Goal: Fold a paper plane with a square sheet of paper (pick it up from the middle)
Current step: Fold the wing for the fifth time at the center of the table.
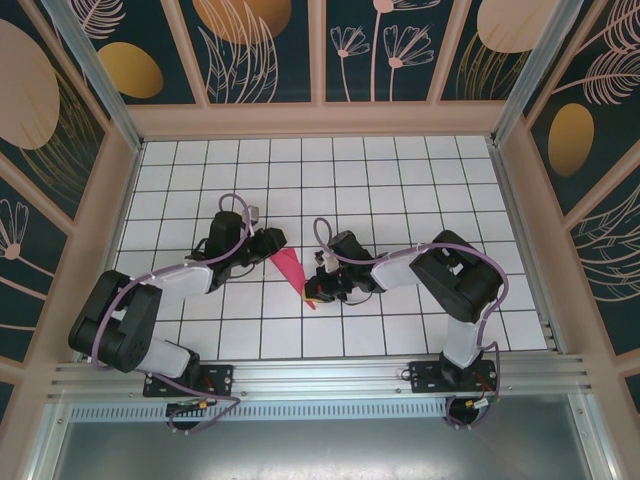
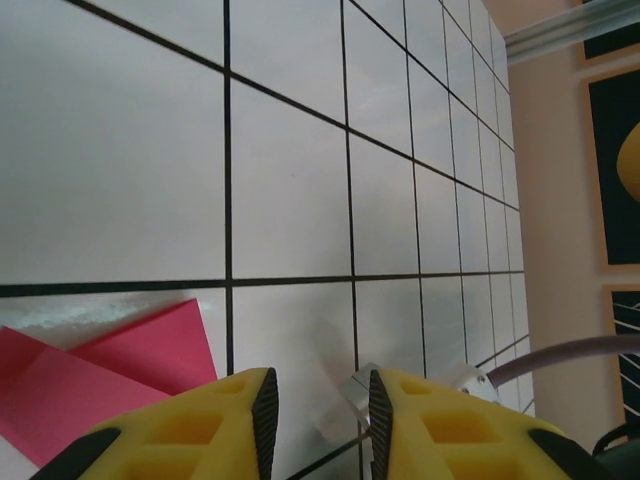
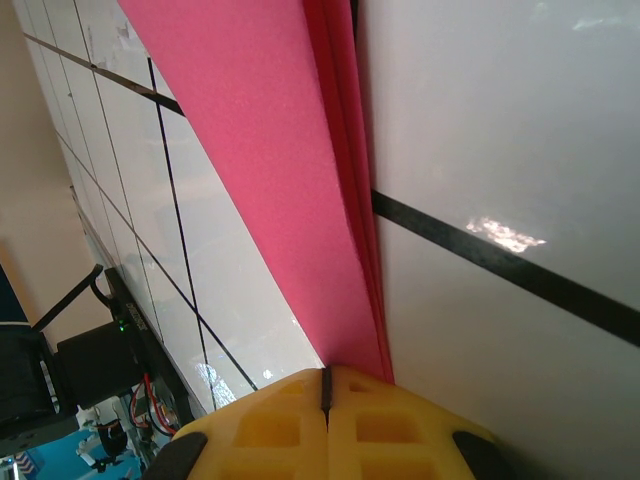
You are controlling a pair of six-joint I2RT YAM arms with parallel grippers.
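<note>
two arms are reaching in toward the middle of the white tiled table (image 1: 400, 180), with the red-pink paper plane (image 1: 290, 270) lying flat between them. from above, the plane is looking like a slim folded dart, wide end up toward the left gripper (image 1: 268, 243), pointed end running down and right toward the right gripper (image 1: 322, 287). it is sitting near the table centre, a bit closer to the arm bases than to the back wall (image 1: 320, 120).

left gripper: in the left wrist view the two yellow fingers (image 2: 200, 420) are standing apart, white tile showing in the gap, so the jaws are spread and gripping no paper. a corner of the plane (image 2: 110, 370) is lying just beside the left-hand finger in that view, overlapping layers showing; whether it is touching the finger i cannot tell. a purple cable (image 2: 560, 355) is crossing the right side of that view.

right gripper (image 3: 325, 385): in the right wrist view the yellow fingers (image 3: 270, 420) are pressed together, seam fully closed. the plane (image 3: 270, 170) is stretching away from the fingertips as a long pink strip, its stacked folded edges running down to meet the tips. fingertips are touching or sitting right at the narrow end of the paper; whether any paper is caught in the seam i cannot tell. black grid lines (image 3: 500, 270) are crossing the tile beside the strip.
</note>
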